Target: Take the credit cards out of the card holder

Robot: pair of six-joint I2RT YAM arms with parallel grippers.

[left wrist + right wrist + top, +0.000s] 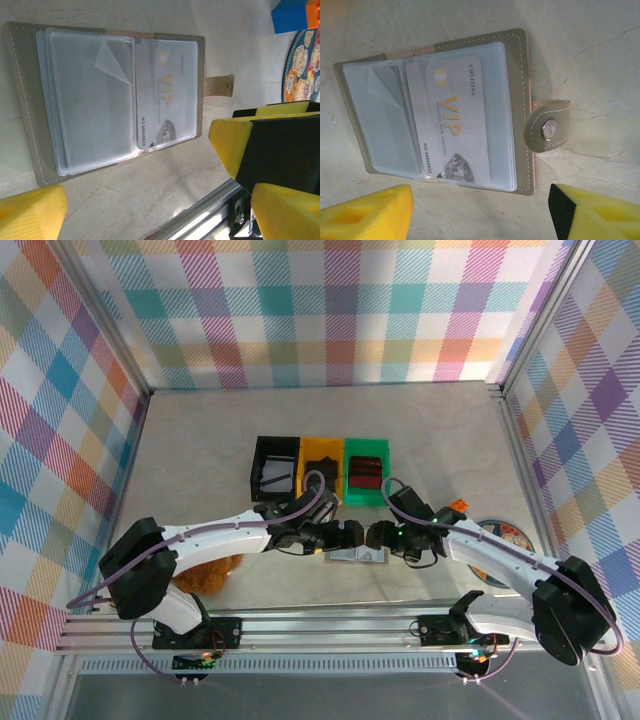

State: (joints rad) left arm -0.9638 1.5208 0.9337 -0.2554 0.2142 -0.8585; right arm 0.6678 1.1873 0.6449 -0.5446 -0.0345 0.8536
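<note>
Both hands hang spread and empty near the card holder [519, 90], our left hand [157, 212] and right hand [480, 212] either side of it. It lies open on the worktop [590, 50], a credit card [452, 120] inside its clear sleeve. We judge the card thin, stiff and slick: pinch its edge while pinning the light holder.

Below me the grey card holder [385, 130] lies open flat on the table [580, 50], snap tab [547, 131] sticking out sideways; a white VIP card [452, 117] sits in one clear sleeve.
</note>
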